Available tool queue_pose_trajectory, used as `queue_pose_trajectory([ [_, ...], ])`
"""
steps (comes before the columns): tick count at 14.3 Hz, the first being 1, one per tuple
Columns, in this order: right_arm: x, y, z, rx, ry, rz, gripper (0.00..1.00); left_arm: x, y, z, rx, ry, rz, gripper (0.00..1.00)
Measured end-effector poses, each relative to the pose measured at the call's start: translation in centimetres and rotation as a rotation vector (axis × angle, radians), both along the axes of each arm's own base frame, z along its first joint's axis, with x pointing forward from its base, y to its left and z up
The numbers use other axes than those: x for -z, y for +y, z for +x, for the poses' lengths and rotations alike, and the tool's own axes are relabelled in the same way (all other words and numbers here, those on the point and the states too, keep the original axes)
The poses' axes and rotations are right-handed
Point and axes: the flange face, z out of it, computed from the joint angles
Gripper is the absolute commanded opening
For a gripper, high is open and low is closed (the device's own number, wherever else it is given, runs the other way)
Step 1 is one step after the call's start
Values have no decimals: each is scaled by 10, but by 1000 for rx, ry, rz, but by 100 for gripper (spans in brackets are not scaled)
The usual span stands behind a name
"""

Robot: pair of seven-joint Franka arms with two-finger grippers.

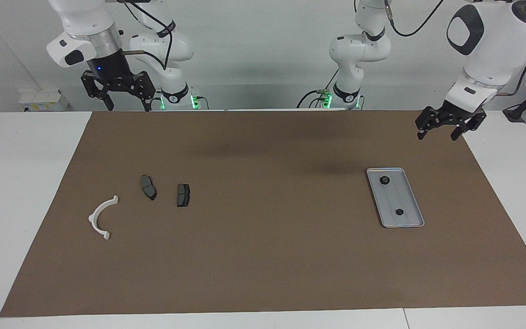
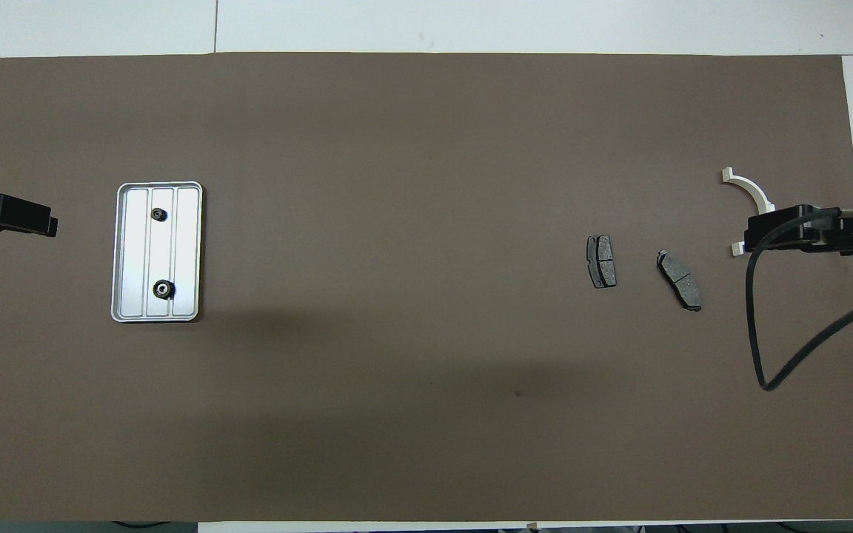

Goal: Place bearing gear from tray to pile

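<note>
Both sets of fingers are spread open with nothing held between them. The left gripper (image 1: pixel 442 130) is hung up in the air over the brown mat (image 1: pixel 263 256) at the left arm's end of the table, about midway along that end, and the right gripper (image 1: pixel 125 99) is parked high at the right arm's end, so both arms are just waiting. Under and out from the left gripper, the silver tray (image 1: pixel 410 200) is laid flat on the mat – 2 small dark bearing gears are sat in it, 1 (image 1: pixel 385 180) nearer the robots and 1 (image 1: pixel 399 212) farther. The pile is found well apart, toward the right arm's end: 2 dark grey pads (image 1: pixel 148 187) (image 1: pixel 183 195) side by side, and a white half-ring bracket (image 1: pixel 101 217) just beside them – nothing touching.
</note>
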Motion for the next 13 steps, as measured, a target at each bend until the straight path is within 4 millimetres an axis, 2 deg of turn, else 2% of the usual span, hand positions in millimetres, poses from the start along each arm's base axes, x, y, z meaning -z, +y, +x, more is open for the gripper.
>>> queue_pose_trajectory([
  [6, 0, 0, 0, 0, 0, 0, 100, 0, 0, 0, 0, -3, 0, 100],
  [8, 0, 0, 0, 0, 0, 0, 100, 9, -1, 0, 1, 8, 0, 100],
  [10, 0, 0, 0, 0, 0, 0, 100, 44, -6, -3, 13, -1, -1, 100],
  [13, 0, 0, 0, 0, 0, 0, 100, 129, -22, -22, 44, -5, -4, 100],
])
